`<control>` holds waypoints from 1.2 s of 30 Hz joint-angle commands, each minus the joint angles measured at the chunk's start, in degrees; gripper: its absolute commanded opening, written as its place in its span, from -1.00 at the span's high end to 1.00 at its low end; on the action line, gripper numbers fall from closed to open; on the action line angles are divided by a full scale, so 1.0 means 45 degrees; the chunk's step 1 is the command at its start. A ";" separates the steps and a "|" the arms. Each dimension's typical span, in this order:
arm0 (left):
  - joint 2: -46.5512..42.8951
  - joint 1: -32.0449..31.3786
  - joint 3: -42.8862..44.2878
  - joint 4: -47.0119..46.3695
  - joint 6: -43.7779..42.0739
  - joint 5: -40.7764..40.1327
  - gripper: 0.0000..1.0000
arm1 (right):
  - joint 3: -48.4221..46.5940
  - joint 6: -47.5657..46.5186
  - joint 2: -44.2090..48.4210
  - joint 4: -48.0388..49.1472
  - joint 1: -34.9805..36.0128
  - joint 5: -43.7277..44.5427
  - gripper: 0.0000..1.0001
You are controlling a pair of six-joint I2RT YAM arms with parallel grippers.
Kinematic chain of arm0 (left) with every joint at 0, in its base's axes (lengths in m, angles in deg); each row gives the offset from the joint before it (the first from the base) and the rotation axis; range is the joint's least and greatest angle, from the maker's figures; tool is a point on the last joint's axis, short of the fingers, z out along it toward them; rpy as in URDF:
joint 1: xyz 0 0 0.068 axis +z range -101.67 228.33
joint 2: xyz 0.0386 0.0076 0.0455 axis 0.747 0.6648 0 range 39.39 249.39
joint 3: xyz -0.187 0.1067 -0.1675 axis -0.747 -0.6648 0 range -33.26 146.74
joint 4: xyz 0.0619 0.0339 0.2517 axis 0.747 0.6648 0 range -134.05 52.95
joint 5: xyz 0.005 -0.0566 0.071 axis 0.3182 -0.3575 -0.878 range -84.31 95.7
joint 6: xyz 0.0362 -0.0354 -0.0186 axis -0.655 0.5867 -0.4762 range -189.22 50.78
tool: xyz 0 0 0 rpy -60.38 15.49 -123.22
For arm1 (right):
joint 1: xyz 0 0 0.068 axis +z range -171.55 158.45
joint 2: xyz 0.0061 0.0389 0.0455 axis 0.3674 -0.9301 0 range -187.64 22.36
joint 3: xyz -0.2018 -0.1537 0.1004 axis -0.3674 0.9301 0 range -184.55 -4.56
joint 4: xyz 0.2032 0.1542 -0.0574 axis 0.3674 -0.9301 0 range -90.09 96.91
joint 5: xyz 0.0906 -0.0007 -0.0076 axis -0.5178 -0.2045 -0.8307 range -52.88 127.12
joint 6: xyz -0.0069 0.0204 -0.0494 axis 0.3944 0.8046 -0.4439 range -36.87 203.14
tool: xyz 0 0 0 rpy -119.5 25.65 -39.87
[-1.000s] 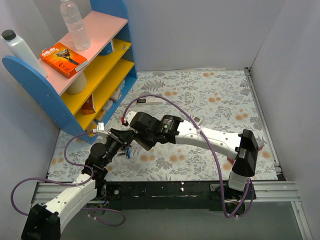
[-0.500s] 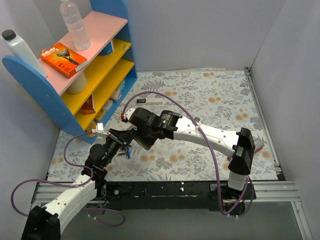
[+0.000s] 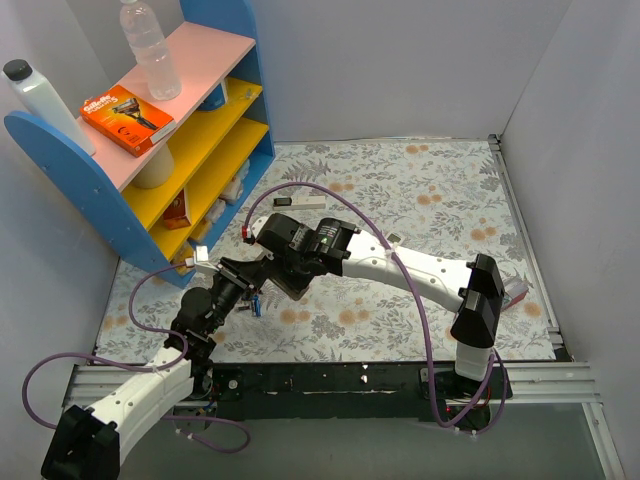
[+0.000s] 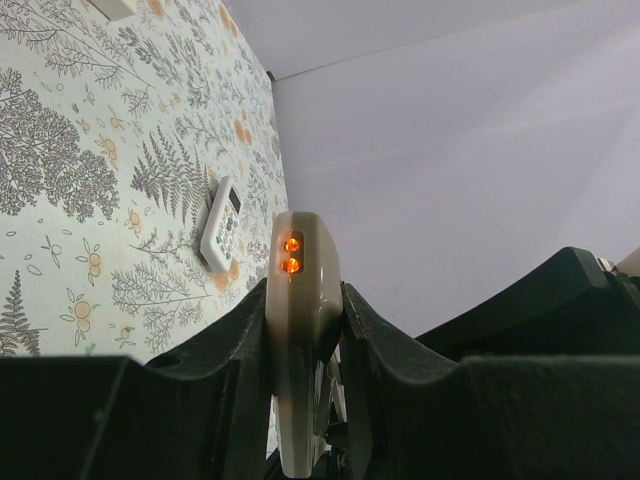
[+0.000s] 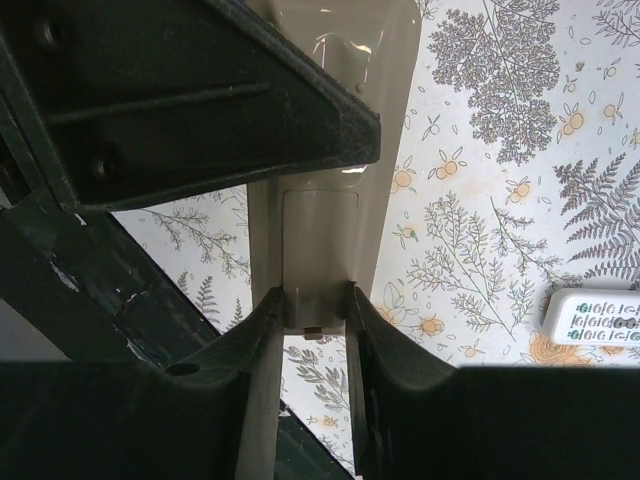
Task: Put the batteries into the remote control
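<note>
The remote control (image 4: 300,340) is lifted off the table, a grey-beige bar seen end-on in the left wrist view with two orange lights at its tip. My left gripper (image 4: 305,295) is shut on its sides. In the right wrist view the remote control (image 5: 335,180) shows its back. My right gripper (image 5: 316,305) is shut on the narrow cover panel at its lower end. From above, the left gripper (image 3: 255,275) and right gripper (image 3: 272,270) meet over the mat's left part and hide the remote. The batteries (image 3: 257,304) lie just below them, small and blue.
A slimmer white remote (image 4: 220,225) lies on the floral mat (image 3: 420,190), also at the right edge in the right wrist view (image 5: 598,318). A long white bar with a black end (image 3: 300,202) lies further back. The blue shelf (image 3: 215,140) stands at the left.
The right arm's wrist and elbow have shifted a little to the left, toward the left gripper. Both grips are unchanged, and the left arm has stayed put.
</note>
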 commanded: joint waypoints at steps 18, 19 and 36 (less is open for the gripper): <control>0.0287 -0.0318 -0.2393 -0.1624 0.1873 0.0315 1.00 | 0.0427 -0.0032 0.0776 0.1155 -0.0106 -0.0122 -0.30; 0.0229 -0.0299 -0.2413 -0.1624 0.1911 0.0296 1.00 | 0.0585 0.0123 0.0971 0.1543 -0.0107 -0.0083 -0.34; -0.0318 -0.0299 -0.2159 -0.1897 0.2107 0.0237 1.00 | 0.9453 0.4070 0.7711 1.0686 -0.2723 -0.4418 -0.68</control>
